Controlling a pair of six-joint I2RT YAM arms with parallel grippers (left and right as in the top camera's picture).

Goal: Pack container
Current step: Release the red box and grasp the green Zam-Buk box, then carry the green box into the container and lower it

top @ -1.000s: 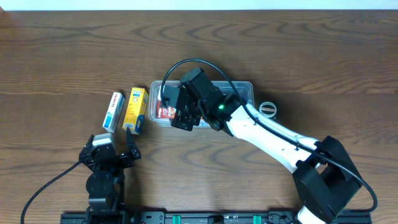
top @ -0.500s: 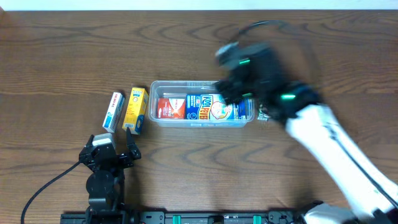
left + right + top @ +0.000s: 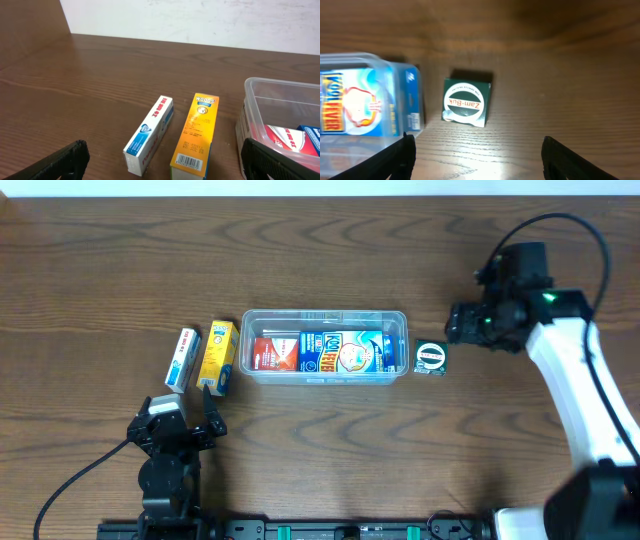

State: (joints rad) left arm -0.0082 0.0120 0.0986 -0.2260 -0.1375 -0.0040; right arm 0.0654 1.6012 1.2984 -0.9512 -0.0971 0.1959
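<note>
Hovering w/ fingers spread and nothing between them, right hand (image 3: 476,150) looks down on the green Zam-Buk box (image 3: 466,102), flat on the table (image 3: 100,260). Box lies just beside the right short end of the clear container (image 3: 325,314), not touching. Container sits mid-table, long axis left-right, holding a red box (image 3: 272,353) and a Kool Fever box (image 3: 345,352). Left hand (image 3: 178,400), also spread & empty, is nearer the toothpaste box (image 3: 149,135) and yellow Woods box (image 3: 196,135). Zam-Buk looks like the right arm's job: carry goes leftward, prob. a tight fit.
</note>
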